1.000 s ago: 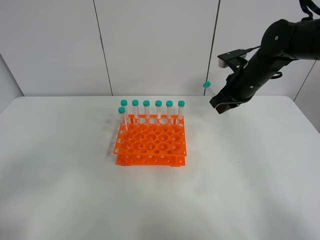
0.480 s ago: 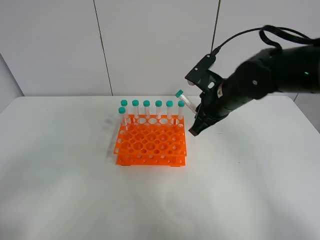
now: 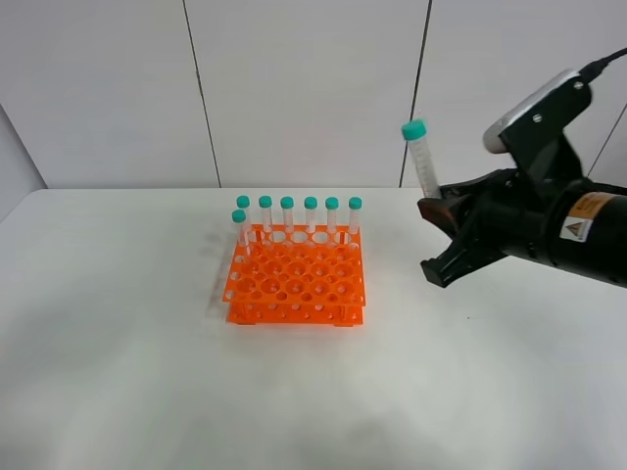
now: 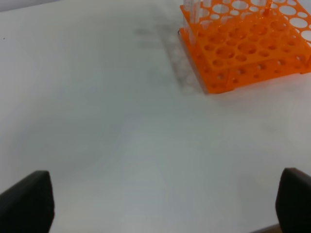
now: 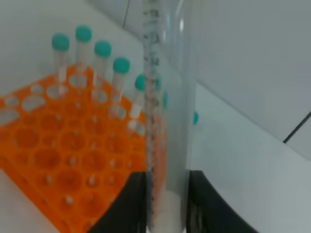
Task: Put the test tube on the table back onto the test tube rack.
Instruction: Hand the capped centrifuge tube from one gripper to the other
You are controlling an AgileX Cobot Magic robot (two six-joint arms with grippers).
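Status: right end effector [image 3: 438, 238] pinching test tube [image 3: 421, 162], cap up.
Beside it, apart: test tube rack [image 3: 297, 279]; left end effector [image 4: 158, 201] spread.

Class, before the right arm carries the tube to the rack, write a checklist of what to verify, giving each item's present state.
1. Grip: ok. The right gripper is shut on the tube, cap up.
2. Tilt: ok. The tube stands nearly upright.
3. Tube over a hole: not ok. It is held to the right of the rack, not above it.
4. Free holes: ok. Most are empty; the other tubes fill the back row plus one hole in front of it.
5. Tip: cannot tell. The gripper hides it.
6. Left gripper: ok. Open, apart from the rack.
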